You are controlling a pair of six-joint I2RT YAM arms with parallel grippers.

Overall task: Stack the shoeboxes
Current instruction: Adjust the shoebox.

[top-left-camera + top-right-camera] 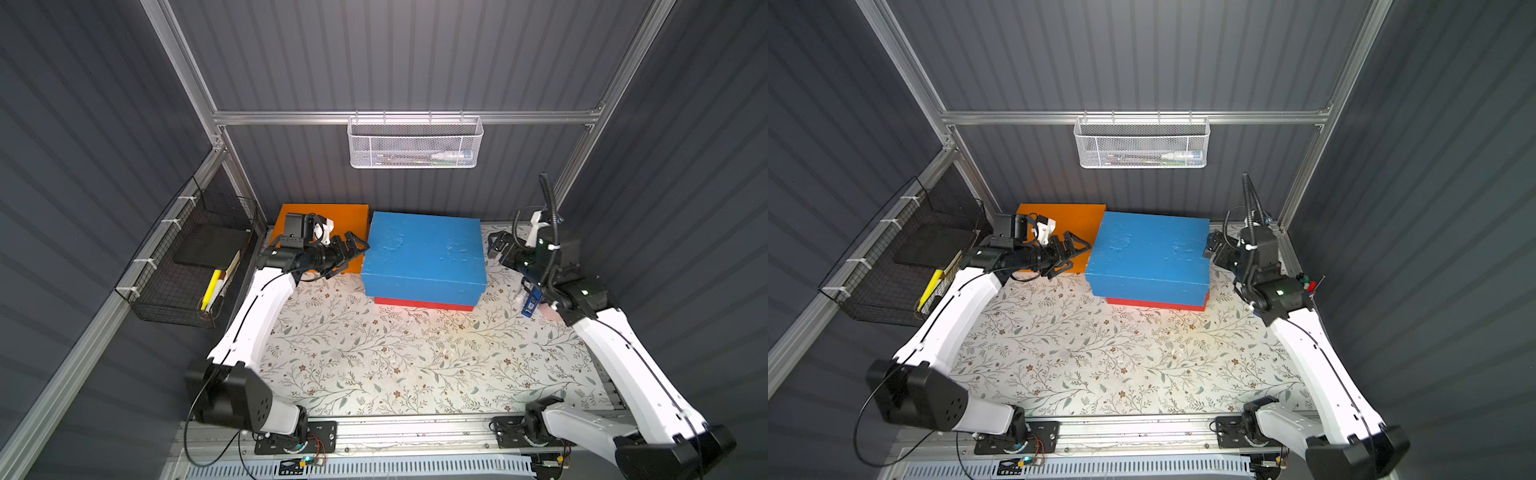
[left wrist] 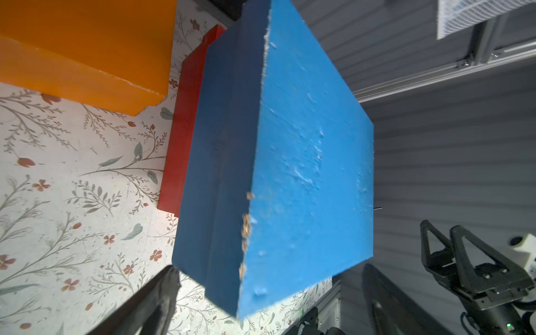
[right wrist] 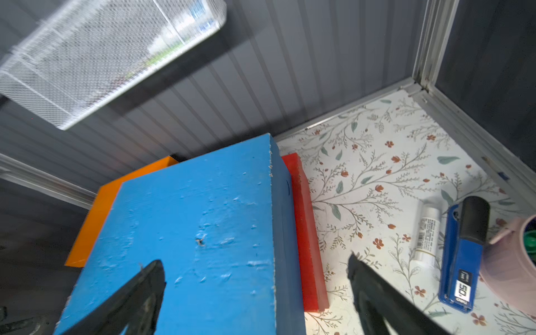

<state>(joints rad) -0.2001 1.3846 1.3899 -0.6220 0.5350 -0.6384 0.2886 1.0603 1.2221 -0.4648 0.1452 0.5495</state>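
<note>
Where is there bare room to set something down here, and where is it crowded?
Free: the broad front stretch of table, ahead of the blue box stacked on the red box. Crowded: the back row with the orange box, and the middle of the right edge holding stapler, glue stick, cup.

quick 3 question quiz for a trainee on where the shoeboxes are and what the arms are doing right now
1. True or false: the orange shoebox stands on the table, beside the stack and not on it.
2. What lies directly under the blue shoebox?
A. the orange shoebox
B. the red shoebox
C. nothing but the tablecloth
3. Fill in: the left end effector and the right end effector, one at each end of the blue shoebox, both stand ____ (open or shut).

Key: 1 true; 2 B; 3 open
</note>
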